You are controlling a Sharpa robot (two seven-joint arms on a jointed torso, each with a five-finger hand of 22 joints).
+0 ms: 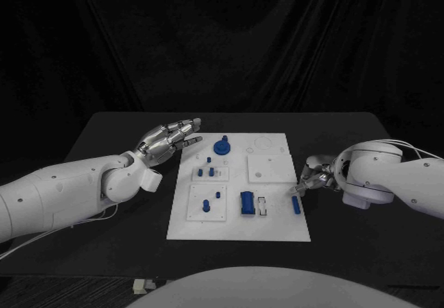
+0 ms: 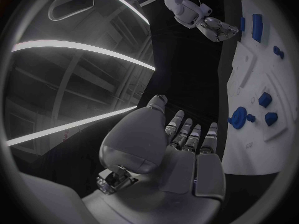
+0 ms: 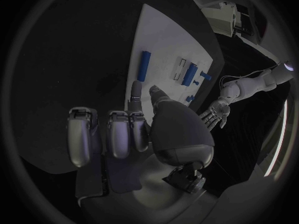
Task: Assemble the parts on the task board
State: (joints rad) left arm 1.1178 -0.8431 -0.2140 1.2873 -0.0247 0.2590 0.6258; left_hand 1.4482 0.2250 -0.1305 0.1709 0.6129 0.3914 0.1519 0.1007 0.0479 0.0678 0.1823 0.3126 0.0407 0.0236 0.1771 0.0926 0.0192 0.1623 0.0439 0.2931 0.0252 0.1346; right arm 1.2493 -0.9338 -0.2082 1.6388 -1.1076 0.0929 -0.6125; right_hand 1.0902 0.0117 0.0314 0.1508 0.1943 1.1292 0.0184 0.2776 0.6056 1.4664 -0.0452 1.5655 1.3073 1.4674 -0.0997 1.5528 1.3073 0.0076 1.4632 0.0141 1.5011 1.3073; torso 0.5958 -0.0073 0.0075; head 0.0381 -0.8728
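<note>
Black surface (image 1: 111, 138) with a matte top, carrying the white task board (image 1: 278, 228) flat at its middle. Small pale objects (image 1: 140, 286) at the near edge of the surface, toward the near-left corner of the task board, too small to identify. On the task board, blue parts (image 1: 247, 202) lying or standing in its recesses.
</note>
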